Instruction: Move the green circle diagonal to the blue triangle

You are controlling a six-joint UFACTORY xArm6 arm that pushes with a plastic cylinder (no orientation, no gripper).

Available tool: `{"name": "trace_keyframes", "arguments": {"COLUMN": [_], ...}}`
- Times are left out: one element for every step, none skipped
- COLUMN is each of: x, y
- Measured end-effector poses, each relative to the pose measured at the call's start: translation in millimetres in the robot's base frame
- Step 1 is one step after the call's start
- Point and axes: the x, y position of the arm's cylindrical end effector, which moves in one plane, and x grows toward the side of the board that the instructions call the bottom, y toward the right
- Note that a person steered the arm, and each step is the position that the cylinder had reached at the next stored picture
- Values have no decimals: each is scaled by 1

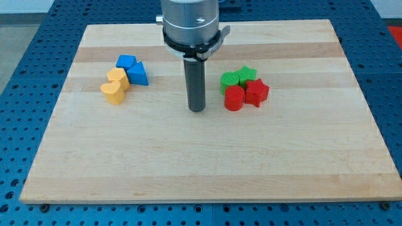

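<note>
My tip (197, 109) rested mid-desk (201, 169), touching nothing, green circle (229, 80) just right, blue triangle (137, 75) left of centre.

Grey metal collar, dark rod (197, 81)

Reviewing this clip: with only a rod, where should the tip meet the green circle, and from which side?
Probably its right face, pushing leftward. The green circle sits at its cluster's upper left, green star touching that side, blue triangle far left. My tip must circle round first.

Pale smooth wooden board (207, 163), matt dark rod (197, 85), shiny metal collar (190, 22), matt plastic-looking green circle (229, 80)
</note>
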Motion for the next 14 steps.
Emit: {"name": "trace_keyframes", "arguments": {"x": [-4,-5,-9,-12,-22,-38,-60,-76,-79,-78,-77,-79,-75,-55], "y": [6,18,28,26,17,16,17,36,49,56,77,96,108,112]}}
